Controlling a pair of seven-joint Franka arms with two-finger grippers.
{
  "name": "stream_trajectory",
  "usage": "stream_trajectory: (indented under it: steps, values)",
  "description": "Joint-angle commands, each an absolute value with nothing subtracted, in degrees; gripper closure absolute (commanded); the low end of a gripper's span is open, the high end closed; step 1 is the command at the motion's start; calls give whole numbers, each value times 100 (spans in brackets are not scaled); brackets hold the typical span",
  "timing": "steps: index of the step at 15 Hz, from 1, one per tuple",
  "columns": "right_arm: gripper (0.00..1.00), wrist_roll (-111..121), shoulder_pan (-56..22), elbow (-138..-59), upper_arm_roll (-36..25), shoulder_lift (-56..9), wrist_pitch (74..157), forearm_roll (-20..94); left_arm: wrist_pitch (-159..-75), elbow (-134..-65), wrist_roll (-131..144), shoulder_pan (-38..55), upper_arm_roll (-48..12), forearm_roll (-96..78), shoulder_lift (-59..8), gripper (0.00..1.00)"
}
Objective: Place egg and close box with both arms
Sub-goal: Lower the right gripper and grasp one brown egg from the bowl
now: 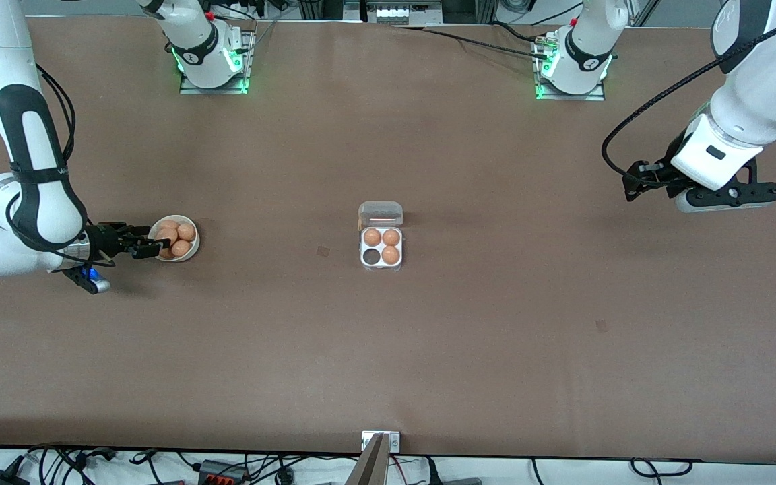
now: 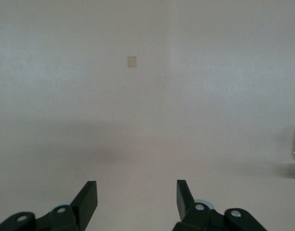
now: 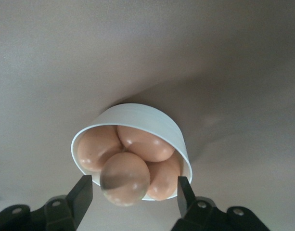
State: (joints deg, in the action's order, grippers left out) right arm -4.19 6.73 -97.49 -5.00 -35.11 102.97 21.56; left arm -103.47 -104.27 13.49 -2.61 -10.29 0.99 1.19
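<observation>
The box (image 1: 381, 246) sits mid-table with its clear lid (image 1: 380, 214) swung open. Three of its cells hold eggs and one cell (image 1: 370, 256) is empty. A round white bowl (image 1: 191, 250) toward the right arm's end holds several orange-brown eggs. My right gripper (image 1: 156, 248) is low at the bowl's rim, open, its fingers (image 3: 82, 195) on either side of the topmost egg (image 3: 125, 178) with a gap on each side. My left gripper (image 1: 633, 186) hangs open and empty over bare table at the left arm's end, as the left wrist view (image 2: 136, 192) shows.
Both arm bases (image 1: 213, 64) (image 1: 571, 67) stand along the table edge farthest from the front camera. Small darker patches mark the brown tabletop (image 1: 322, 251) (image 1: 601, 326). A metal bracket (image 1: 380, 441) sits at the nearest edge.
</observation>
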Motion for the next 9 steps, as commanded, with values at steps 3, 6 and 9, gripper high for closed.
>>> stream_trajectory:
  steps: [3,6,9]
  values:
    - [22,-431,729,-9721,-457,-3542,10266,2285,-10248,-10301,1318,-299,-1055,9,105,34]
    - [22,-439,721,-9721,-448,-3551,10266,2285,-10230,-10292,1275,-299,-1055,9,114,38]
    - [23,-439,712,-9721,-448,-3559,10266,2285,-10230,-10301,1266,-299,-1055,0,132,47]
